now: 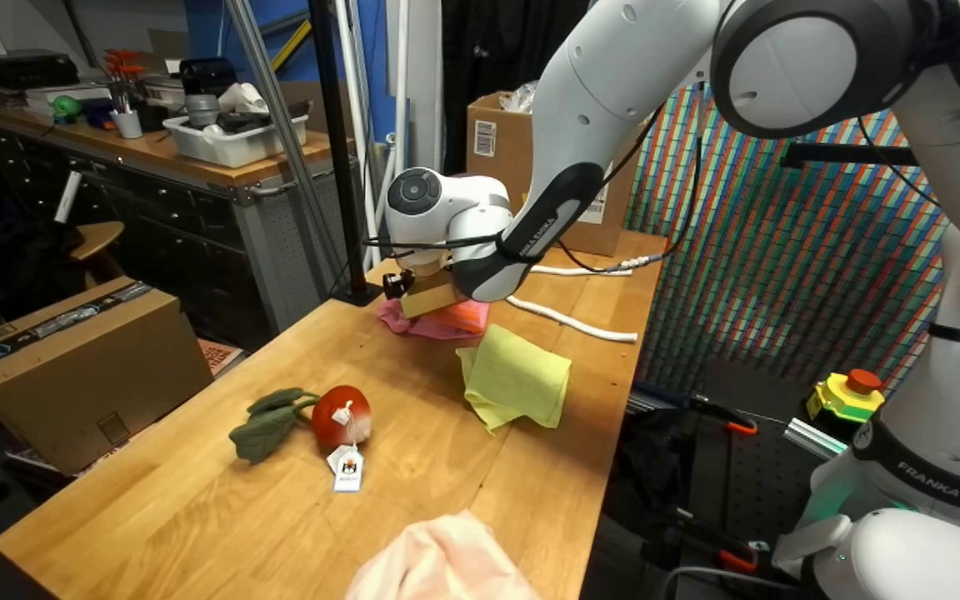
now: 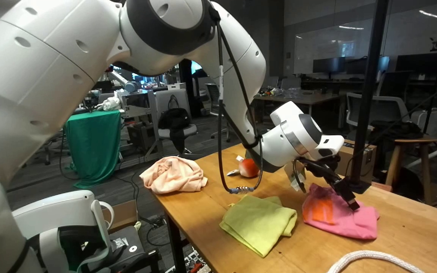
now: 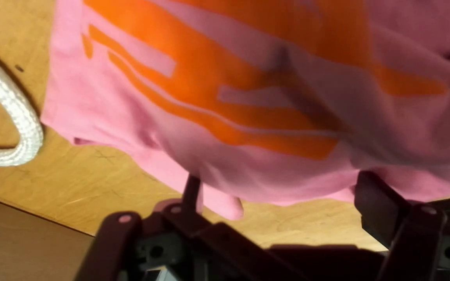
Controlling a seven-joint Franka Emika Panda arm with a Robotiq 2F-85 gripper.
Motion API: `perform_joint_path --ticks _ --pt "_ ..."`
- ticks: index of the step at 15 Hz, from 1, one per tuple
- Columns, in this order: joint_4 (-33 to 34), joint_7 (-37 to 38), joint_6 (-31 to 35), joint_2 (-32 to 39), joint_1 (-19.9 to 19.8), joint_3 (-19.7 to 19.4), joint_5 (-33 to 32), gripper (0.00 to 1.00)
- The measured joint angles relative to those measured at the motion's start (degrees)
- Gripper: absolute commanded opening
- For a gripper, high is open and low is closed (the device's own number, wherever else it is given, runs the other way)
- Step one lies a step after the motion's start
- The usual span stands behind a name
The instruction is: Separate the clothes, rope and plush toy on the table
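The claw (image 3: pixel 279 179) stood over the pink garment (image 2: pixel 338 220) with its jaws spread wide, the fingers (image 3: pixel 381 207) set well apart near the cloth's edge; nothing looked pinched between them, and whether their tips pressed on the fabric I couldn't tell. The white rope (image 3: pixel 25 117) curled just beside the pink garment, so near in the wrist view that I couldn't rule out touching. The yellow-green cloth (image 2: pixel 258 223) was also just beside the garment, a strip of bare tabletop (image 2: pixel 419 235) showing between them in an exterior view. Well apart from the garment sat the radish-like plush toy (image 1: pixel 330 417), and farther off than the toy lay the peach cloth (image 1: pixel 442 567). I judged the step in hand to be a grasp on the pink garment, though letting it go would have looked much the same. If a grasp, the next move called for settling both fingers into a fold, closing without catching any rope, and lifting before carrying the garment away from the rope. If a release, it called for a straight rise that didn't drag the fabric.
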Motion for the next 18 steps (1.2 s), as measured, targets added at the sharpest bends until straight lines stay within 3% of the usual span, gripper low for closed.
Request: perform_joint_path --ticks 9,13,18 --pt "-0.8 9.0 -4.0 -2.8 5.7 -1.3 -3.1 1.00" --pt "-5.0 15.9 -8.3 -7.9 8.2 -1.1 -9.2 1.00" --pt "-13.3 19.1 -16.5 -16.5 7.5 5.2 -12.0 1.00"
